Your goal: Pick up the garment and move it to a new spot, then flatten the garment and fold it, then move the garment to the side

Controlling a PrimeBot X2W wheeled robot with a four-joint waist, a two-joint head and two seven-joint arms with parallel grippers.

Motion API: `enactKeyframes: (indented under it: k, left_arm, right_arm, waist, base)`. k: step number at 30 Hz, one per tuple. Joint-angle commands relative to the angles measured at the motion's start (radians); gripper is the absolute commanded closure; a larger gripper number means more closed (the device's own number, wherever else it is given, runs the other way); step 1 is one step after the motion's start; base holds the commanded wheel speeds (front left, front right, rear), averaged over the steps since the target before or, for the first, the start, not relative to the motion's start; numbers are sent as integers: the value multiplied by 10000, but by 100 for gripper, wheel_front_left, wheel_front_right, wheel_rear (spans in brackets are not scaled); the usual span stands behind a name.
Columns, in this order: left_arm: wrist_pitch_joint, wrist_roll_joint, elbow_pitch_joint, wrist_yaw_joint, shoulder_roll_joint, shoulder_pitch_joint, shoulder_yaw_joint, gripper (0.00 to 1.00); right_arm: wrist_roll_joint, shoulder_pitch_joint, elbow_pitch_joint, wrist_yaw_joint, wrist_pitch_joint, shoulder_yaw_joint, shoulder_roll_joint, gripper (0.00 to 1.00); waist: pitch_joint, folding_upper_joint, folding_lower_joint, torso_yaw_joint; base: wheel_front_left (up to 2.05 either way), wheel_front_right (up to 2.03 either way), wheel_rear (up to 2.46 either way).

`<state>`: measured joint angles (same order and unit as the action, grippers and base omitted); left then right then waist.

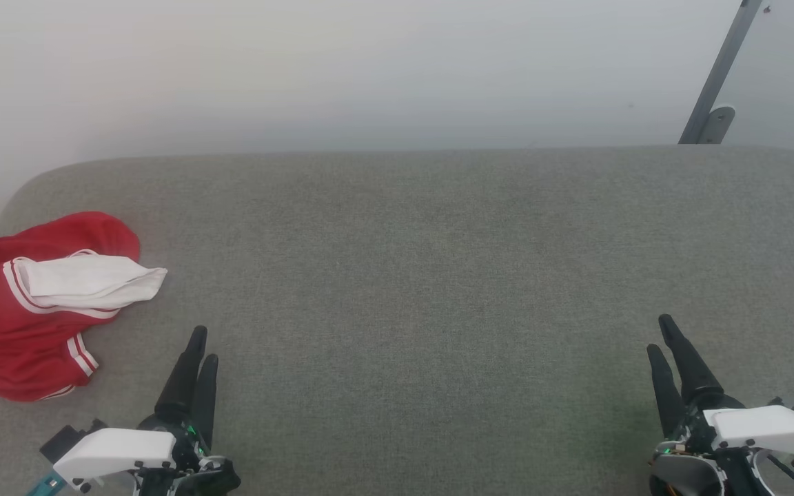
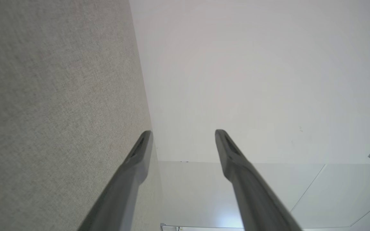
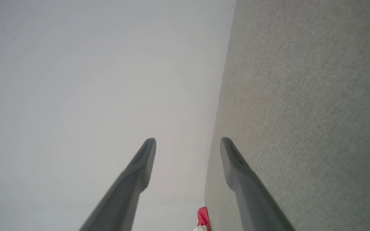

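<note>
I saw the garment (image 1: 18,331) bunched at the left edge of the desk (image 1: 438,241), well apart from the middle, so I judged the pickup not yet begun. The left claw (image 1: 205,344) sat nearest it and the right claw (image 1: 659,335) far across. Both gaped, holding nothing. The heap ran near-to-far, its white cuff (image 1: 87,282) pointing right.
</note>
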<state>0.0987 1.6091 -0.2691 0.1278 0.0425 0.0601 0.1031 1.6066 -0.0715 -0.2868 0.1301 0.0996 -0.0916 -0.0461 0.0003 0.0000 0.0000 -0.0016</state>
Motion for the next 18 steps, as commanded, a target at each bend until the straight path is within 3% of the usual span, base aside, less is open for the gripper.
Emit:
enactKeyframes:
  k: [1,11,18]
  left_arm:
    - [-37,-55,233,5,38,152,-9,0]
    - [-463,-566,568,-165,182,-1,-159,0]
    - [-883,-1581,717,-375,486,-103,-371,0]
  right_arm:
    - [-74,-257,182,2,-69,55,-27,0]
    - [-512,-408,26,3,-508,539,-135,0]
    - [-1314,-600,-301,4,-885,940,-339,0]
  waist:
    - [-2,0,0,-2]
    - [-67,0,0,-26]
    - [-137,0,0,-43]
  base:
    - [0,0,0]
    - [0,0,0]
    - [0,0,0]
